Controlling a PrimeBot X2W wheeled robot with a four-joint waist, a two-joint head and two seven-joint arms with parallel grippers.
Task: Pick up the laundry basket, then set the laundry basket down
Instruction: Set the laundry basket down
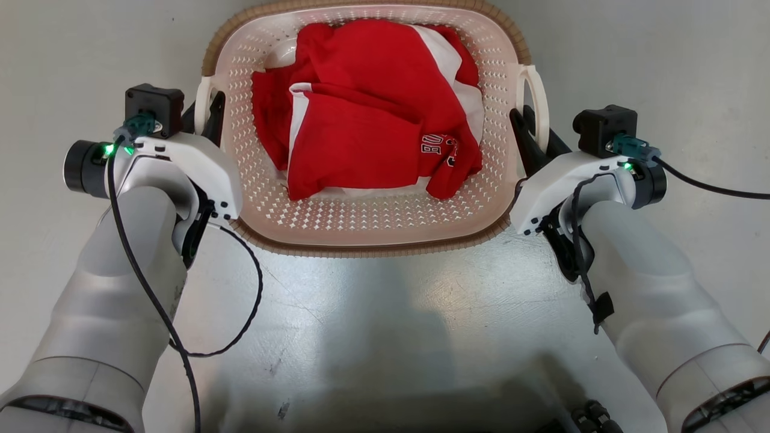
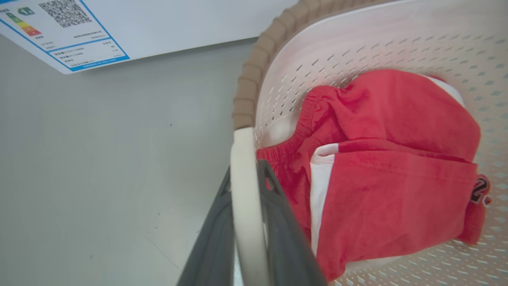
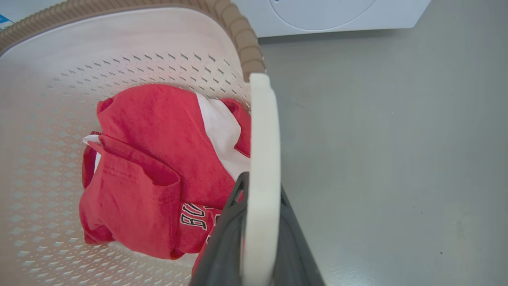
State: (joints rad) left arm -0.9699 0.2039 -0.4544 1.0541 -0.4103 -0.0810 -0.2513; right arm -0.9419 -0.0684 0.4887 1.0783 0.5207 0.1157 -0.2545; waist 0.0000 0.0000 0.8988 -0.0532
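Nearest, 2 pale forearms [image 1: 114, 288] flank the laundry basket [image 1: 361, 243]. At its left side, the left gripper [image 1: 204, 111] has both dark fingers clamped on the white left handle [image 2: 243, 190]. At its right side, the right gripper [image 1: 532, 129] pinches the right handle [image 3: 262, 151] the same way. The basket hangs or rests between them over the grey floor [image 1: 385, 313]; contact cannot be told. Inside it lies a crumpled red-and-white garment [image 1: 367, 114]. Beyond its far rim stands a white appliance [image 3: 337, 16] bearing an energy label [image 2: 63, 35].

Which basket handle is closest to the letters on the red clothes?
The right handle of the laundry basket, held by the right tool. The white lettering sits at that end of the red clothes, away from the left handle.
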